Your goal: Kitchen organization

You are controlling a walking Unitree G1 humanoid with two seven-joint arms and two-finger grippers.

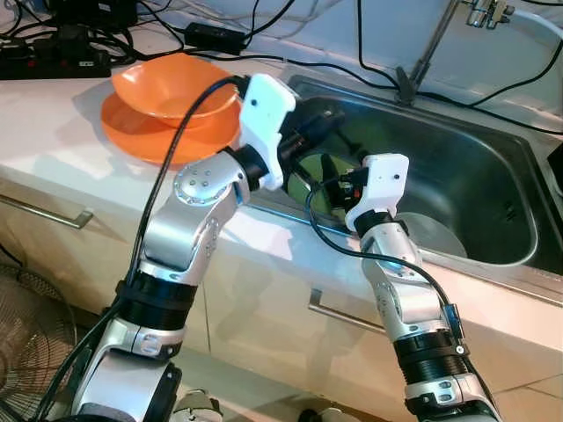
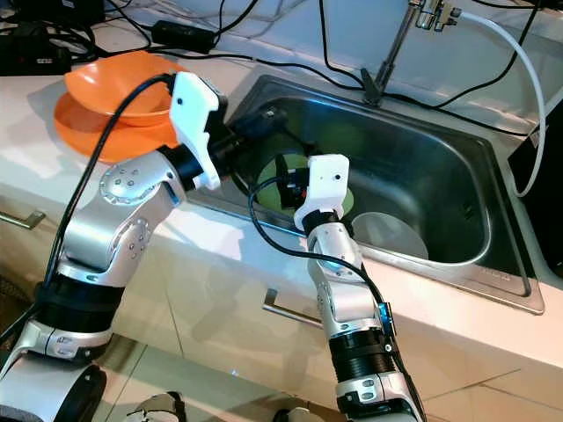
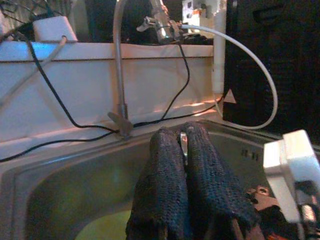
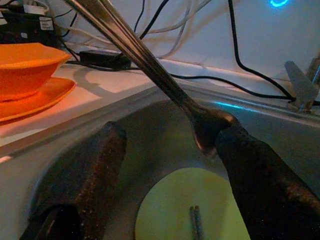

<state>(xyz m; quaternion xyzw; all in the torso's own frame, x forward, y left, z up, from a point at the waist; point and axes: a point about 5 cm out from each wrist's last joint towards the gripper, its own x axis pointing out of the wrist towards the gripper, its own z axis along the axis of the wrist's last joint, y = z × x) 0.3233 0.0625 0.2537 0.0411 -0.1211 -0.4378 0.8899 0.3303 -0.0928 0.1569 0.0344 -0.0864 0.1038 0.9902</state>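
Both arms reached over the front edge of a steel sink (image 1: 493,189) set in a pale table (image 1: 53,132).

The left gripper (image 3: 185,145) was above the sink, near its left wall. Its two black fingers (image 3: 165,190) were pressed tight together, and a thin bit of shiny metal peeked out between their tips. In the right wrist view a long metal spoon (image 4: 150,65) slanted down across the sink, and its rounded end lay against one finger of the right gripper (image 4: 172,165). I cannot tell for sure if this spoon was the metal bit in the left gripper.

The right gripper hung over the sink too, just beside the left one. Its fingers (image 4: 85,175) were spread wide apart and held nothing. Below them, on the sink floor, lay a light green plate (image 4: 195,210) with a small dark stick-like thing on it. A round grey plate (image 2: 391,236) lay in the sink near the green one.

On the table left of the sink sat an orange bowl (image 1: 176,88) on top of an orange plate (image 1: 141,136). Black cables (image 1: 352,66) ran along the table behind the sink, and a tap (image 2: 405,35) stood at the back.
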